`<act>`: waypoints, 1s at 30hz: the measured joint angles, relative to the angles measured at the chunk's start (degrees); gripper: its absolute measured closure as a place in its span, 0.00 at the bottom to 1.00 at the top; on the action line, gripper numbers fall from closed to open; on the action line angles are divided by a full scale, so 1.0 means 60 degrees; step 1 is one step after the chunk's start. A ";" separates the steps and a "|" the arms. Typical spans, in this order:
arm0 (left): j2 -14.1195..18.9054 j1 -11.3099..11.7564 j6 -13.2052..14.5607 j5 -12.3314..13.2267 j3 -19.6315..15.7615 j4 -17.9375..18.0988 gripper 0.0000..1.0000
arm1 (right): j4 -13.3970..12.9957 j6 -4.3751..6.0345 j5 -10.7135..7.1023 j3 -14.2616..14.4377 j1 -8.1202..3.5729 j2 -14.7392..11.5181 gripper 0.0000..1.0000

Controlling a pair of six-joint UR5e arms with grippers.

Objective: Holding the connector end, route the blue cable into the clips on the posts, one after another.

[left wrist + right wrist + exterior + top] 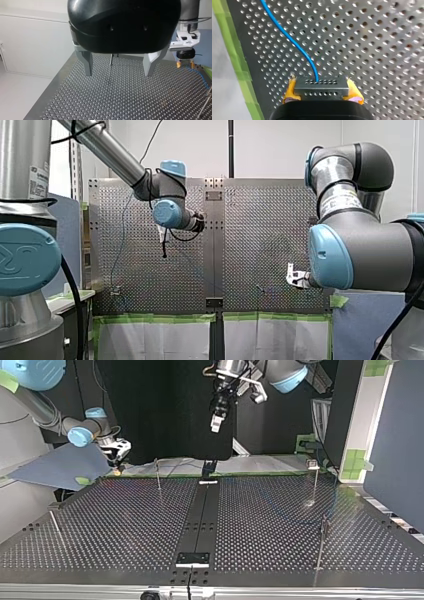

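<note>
At the near right edge of the perforated bench, beside a strip of green tape, the right hand is seen closed on the connector. The connector is a small grey block pinched between two yellow pads. The blue cable is seen leaving the connector's outer face, directly ahead of the hand, and curving away low over the bench. Beyond that its course is too faint to be followed with certainty.

The step in hand is judged to be the hold on the connector end, with routing already under way. So far as the small clips can be made out, the one on the near right post is seen with cable in it. For the next move, the connector would need to be carried to the next post, at the far right, with the cable trailing behind. It would then need to be lowered so that the cable is pressed into the clip, not laid beside it.

A little left of the right hand, near the same edge, a thin post is seen. Another stands at the near left with a clip at its top, and more stand farther out.

Farther out and higher, over the middle of the bench, the left hand is held with its metal fingers spread wide. Nothing is held between them, and the hand is well apart from the cable.
</note>
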 joint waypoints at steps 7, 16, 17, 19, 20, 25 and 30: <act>0.0260 0.0000 0.0000 0.0000 -0.0223 0.0000 0.00 | -0.0031 -0.0003 0.0104 0.0149 -0.0047 -0.0420 1.00; 0.0273 0.0000 0.0000 0.0000 -0.0233 0.0000 0.00 | -0.0033 -0.0005 0.0106 0.0157 -0.0054 -0.0455 1.00; 0.0274 0.0000 0.0000 0.0000 -0.0234 0.0000 0.00 | -0.0033 -0.0005 0.0106 0.0157 -0.0054 -0.0455 1.00; 0.0275 0.0000 0.0000 0.0000 -0.0234 0.0000 0.00 | -0.0034 -0.0004 0.0106 0.0157 -0.0054 -0.0456 1.00; 0.0275 0.0000 0.0000 0.0000 -0.0234 0.0000 0.00 | -0.0034 -0.0004 0.0106 0.0157 -0.0054 -0.0456 1.00; 0.0275 0.0000 0.0000 0.0000 -0.0234 0.0000 0.00 | -0.0033 -0.0004 0.0105 0.0157 -0.0054 -0.0457 1.00; 0.0275 0.0000 0.0000 0.0000 -0.0234 0.0000 0.00 | -0.0034 -0.0004 0.0106 0.0157 -0.0053 -0.0457 1.00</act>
